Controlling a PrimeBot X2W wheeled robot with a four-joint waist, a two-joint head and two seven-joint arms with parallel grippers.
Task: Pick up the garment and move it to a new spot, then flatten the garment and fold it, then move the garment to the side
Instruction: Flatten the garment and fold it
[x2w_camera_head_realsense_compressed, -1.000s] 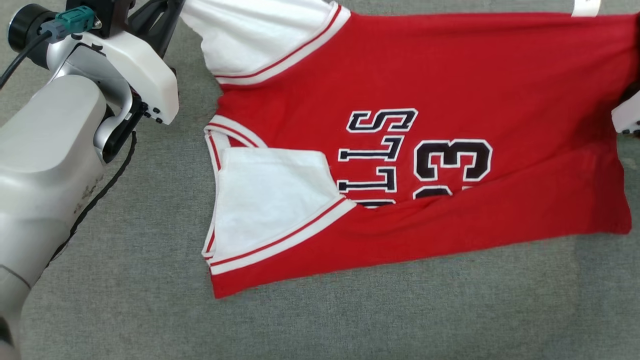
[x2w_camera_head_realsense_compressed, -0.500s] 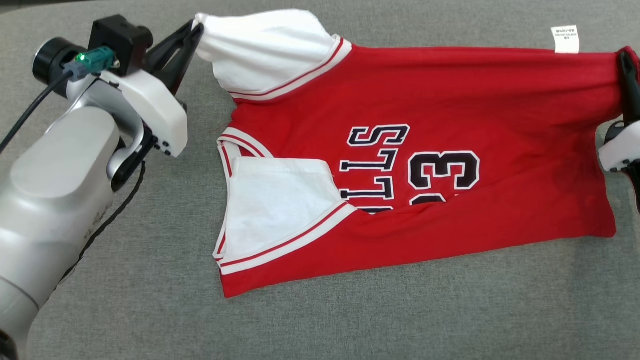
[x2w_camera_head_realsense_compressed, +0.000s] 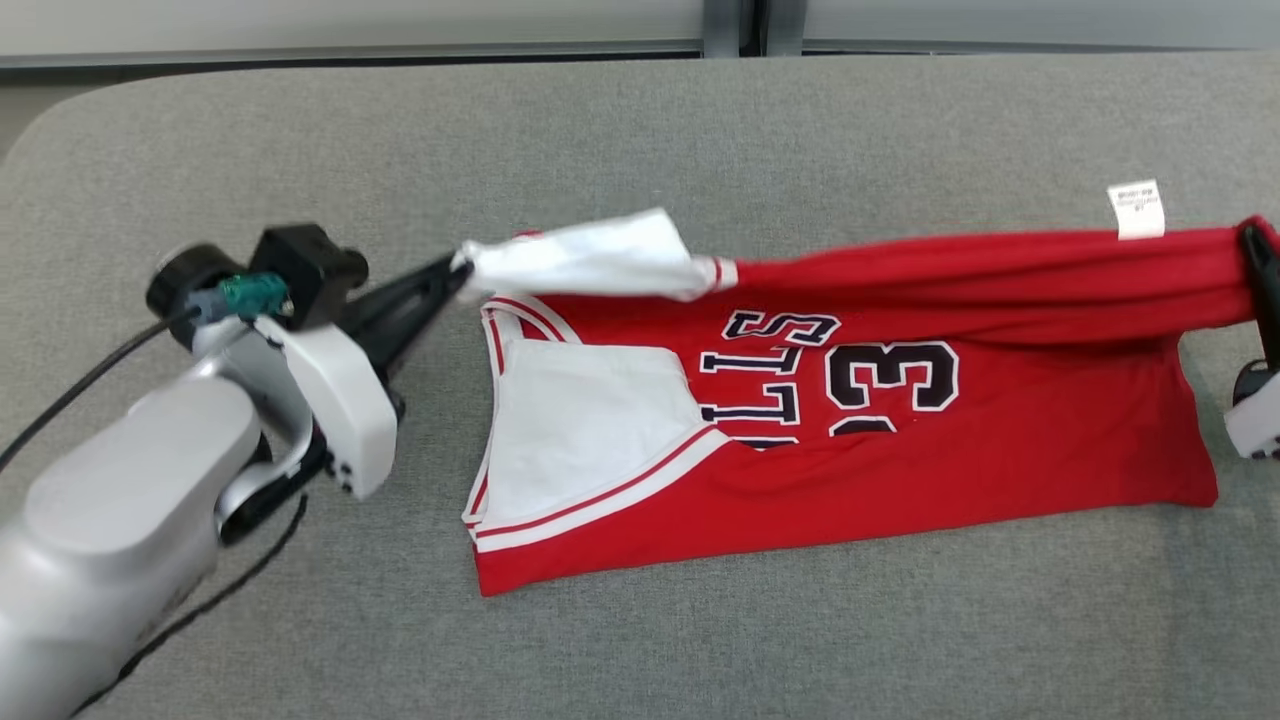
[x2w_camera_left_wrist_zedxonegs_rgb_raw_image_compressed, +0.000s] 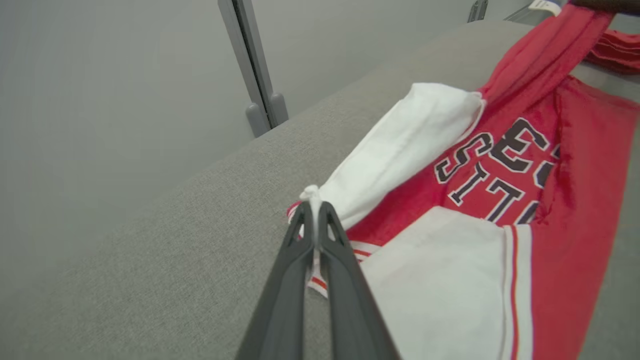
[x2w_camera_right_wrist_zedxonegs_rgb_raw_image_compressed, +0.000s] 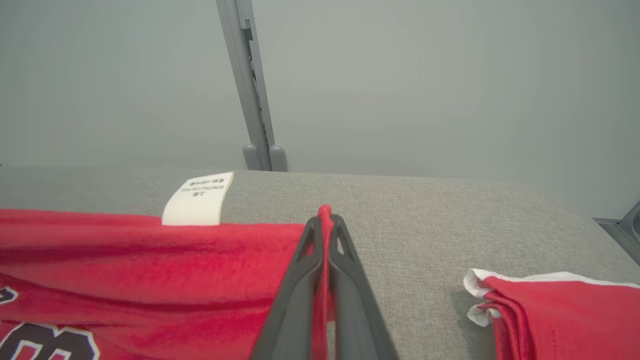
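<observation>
My left end effector (x2w_camera_head_realsense_compressed: 455, 272) is clamped on the sleeve (x2w_camera_head_realsense_compressed: 590, 262) at 9 o'clock, the right end effector (x2w_camera_head_realsense_compressed: 1252, 240) is on the hem (x2w_camera_head_realsense_compressed: 1195, 420) at 3, and the jersey (x2w_camera_head_realsense_compressed: 1000, 440) looks light and floppy, so I'd grab corners.

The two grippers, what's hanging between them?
Head view: the red jersey, its lifted edge with a white label stretched from left gripper to right gripper.

One jersey (x2w_camera_head_realsense_compressed: 1000, 450), one folded garment (x2w_camera_right_wrist_zedxonegs_rgb_raw_image_compressed: 565, 310), left pincer (x2w_camera_left_wrist_zedxonegs_rgb_raw_image_compressed: 314, 210), right pincer (x2w_camera_right_wrist_zedxonegs_rgb_raw_image_compressed: 325, 220)

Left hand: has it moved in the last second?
Yes. The left hand has pulled its white sleeve nearer the flat sleeve lying on the grey table.
</observation>
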